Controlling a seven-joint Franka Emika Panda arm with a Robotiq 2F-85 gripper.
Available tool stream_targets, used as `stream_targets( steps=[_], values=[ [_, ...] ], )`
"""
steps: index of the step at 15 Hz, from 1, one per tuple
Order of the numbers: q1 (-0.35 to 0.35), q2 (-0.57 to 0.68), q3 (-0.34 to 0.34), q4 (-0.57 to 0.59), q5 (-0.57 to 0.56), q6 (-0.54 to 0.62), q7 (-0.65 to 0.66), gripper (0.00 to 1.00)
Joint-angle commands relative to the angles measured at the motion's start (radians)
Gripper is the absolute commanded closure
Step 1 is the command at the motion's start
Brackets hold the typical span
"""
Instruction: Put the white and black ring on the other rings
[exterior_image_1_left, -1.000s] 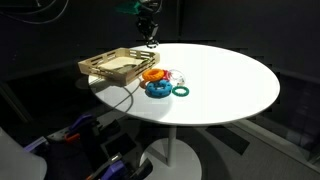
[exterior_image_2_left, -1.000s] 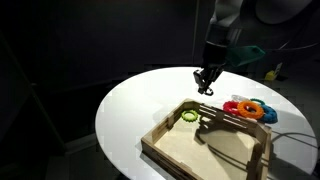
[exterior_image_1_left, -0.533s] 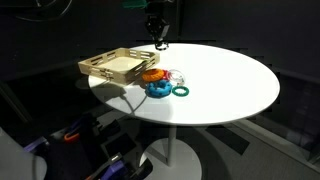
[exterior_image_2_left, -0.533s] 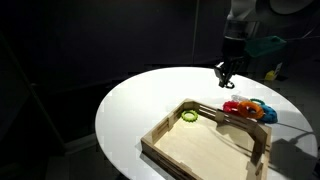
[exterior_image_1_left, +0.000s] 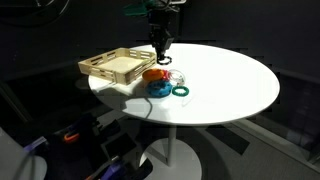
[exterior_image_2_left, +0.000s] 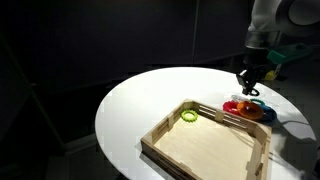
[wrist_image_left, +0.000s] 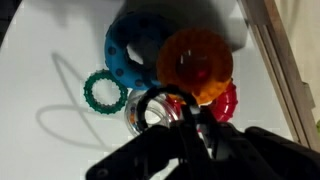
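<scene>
My gripper (exterior_image_1_left: 160, 52) hangs just above the group of toy rings, also in the other exterior view (exterior_image_2_left: 247, 86). In the wrist view the gripper (wrist_image_left: 190, 126) is shut on the white and black ring (wrist_image_left: 150, 103), which hangs over the group. The other rings lie together on the white table: the orange ring (wrist_image_left: 195, 64) (exterior_image_1_left: 152, 74), the larger bright blue ring (wrist_image_left: 134, 52) (exterior_image_1_left: 158, 90) and the smaller dark green ring (wrist_image_left: 104, 92) (exterior_image_1_left: 181, 91). A red ring (wrist_image_left: 224, 103) lies partly under the orange one.
The slatted wooden tray (exterior_image_1_left: 112, 66) (exterior_image_2_left: 168, 132) stands right beside the rings, with a small yellow-green ring (exterior_image_2_left: 189, 116) inside it. The round white table (exterior_image_1_left: 235, 80) has a dark surround. The tray's edge (wrist_image_left: 285, 60) runs along the right of the wrist view.
My gripper has moved from above the tray's far side across to over the ring group and come lower, still carrying the ring.
</scene>
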Motion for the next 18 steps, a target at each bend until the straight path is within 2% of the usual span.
stream_targets(
  steps=[1, 2, 3, 4, 10, 12, 18],
  values=[
    [-0.015, -0.022, -0.001, -0.051, -0.012, -0.007, 0.009, 0.91],
    [-0.017, -0.022, -0.001, -0.059, -0.012, -0.007, 0.007, 0.61],
    [-0.017, -0.023, -0.001, -0.065, -0.011, -0.009, 0.005, 0.60],
    [-0.017, -0.024, -0.001, -0.069, -0.011, -0.011, 0.004, 0.53],
    [-0.016, -0.047, 0.003, -0.071, 0.034, -0.024, -0.050, 0.06],
    [-0.015, -0.063, 0.005, -0.065, 0.067, -0.038, -0.092, 0.00],
    [-0.007, -0.144, 0.010, -0.040, 0.177, -0.166, -0.254, 0.00]
  ],
)
